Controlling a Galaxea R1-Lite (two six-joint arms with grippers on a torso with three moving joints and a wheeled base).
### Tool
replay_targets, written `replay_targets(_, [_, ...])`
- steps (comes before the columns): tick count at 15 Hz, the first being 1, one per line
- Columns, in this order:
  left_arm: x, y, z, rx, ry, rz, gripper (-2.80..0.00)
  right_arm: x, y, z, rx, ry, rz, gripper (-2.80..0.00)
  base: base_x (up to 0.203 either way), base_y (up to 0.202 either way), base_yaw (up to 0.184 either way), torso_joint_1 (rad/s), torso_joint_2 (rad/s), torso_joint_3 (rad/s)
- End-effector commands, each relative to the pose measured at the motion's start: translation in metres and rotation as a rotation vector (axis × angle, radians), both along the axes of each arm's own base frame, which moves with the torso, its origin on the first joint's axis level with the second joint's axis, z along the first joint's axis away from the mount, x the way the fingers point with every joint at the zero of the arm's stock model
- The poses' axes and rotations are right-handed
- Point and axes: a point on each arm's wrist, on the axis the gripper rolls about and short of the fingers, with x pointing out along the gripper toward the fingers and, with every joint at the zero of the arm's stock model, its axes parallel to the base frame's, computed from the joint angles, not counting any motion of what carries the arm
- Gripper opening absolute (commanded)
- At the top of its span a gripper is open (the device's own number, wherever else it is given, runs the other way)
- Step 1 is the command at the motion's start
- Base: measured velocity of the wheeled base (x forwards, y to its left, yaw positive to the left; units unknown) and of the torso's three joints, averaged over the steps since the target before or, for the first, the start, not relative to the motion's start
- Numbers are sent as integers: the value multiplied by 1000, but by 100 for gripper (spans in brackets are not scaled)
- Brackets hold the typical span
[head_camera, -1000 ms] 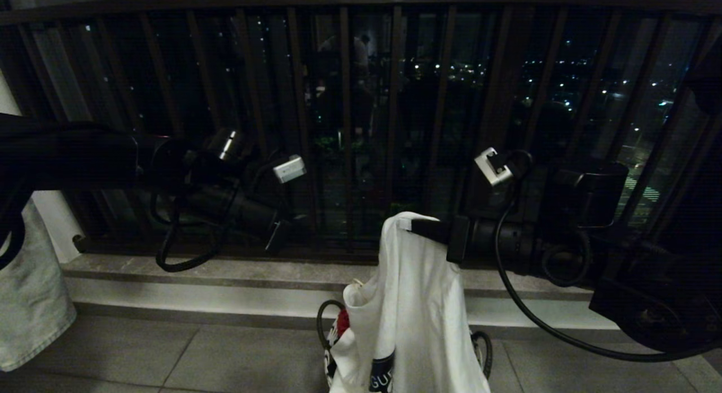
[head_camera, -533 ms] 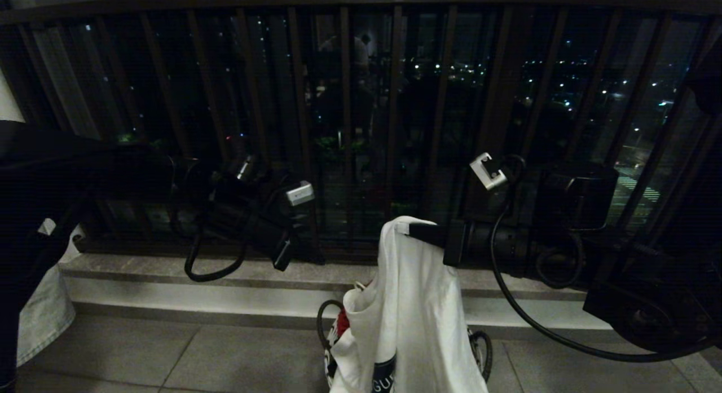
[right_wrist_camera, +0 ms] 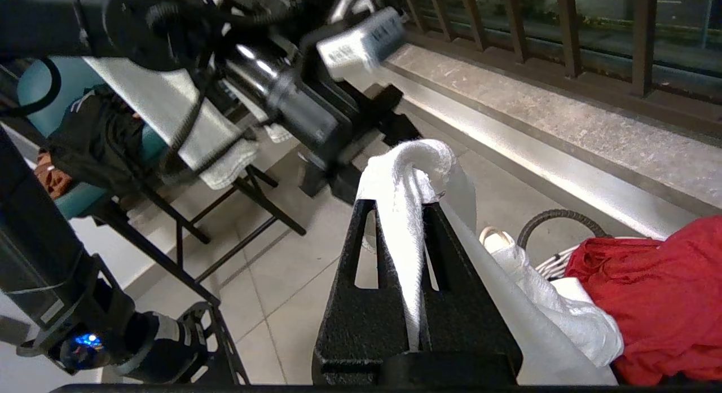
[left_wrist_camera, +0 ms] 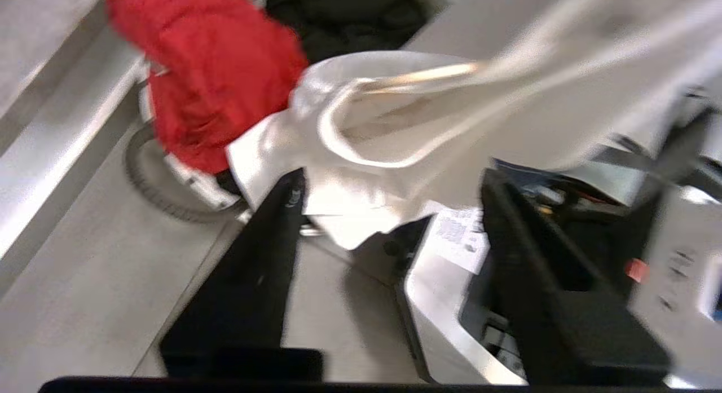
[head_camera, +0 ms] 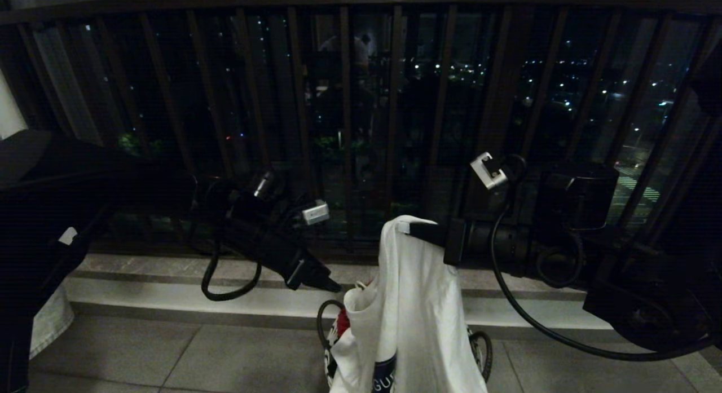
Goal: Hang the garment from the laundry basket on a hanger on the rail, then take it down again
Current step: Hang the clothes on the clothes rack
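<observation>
The right gripper [right_wrist_camera: 401, 212] has its jaws pinched on a fold of the white garment [head_camera: 414, 303], which hangs down over the laundry basket [head_camera: 482, 348]. The left gripper [left_wrist_camera: 389, 190] has jaws spread wide, just beside the shirt's collar, not gripping it.

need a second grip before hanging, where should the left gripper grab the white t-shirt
Probably the neckline rim of the white T-shirt, coming in from the robot's left. The right gripper is shut on a bunched fold, so the shirt hangs over the laundry basket with the collar open toward the open left gripper.
</observation>
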Motion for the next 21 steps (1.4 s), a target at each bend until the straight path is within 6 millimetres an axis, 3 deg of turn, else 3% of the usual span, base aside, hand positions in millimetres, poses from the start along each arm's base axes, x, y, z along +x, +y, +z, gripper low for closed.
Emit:
replay_targets(1, [-3,-9,-6,35,-11,51,0,1,-1,0,4,-2,0,-280,0,0,0,0,0,0])
replay_targets(12, [7,-26,-34,13,-171,98,0,2,-1,2,7,-7,-3,-280,0,0,0,0,0,0])
replay_targets(21, [17,-30,-38,-8,-218,158,0,1,-2,3,8,-8,-2,-280,0,0,0,0,0,0])
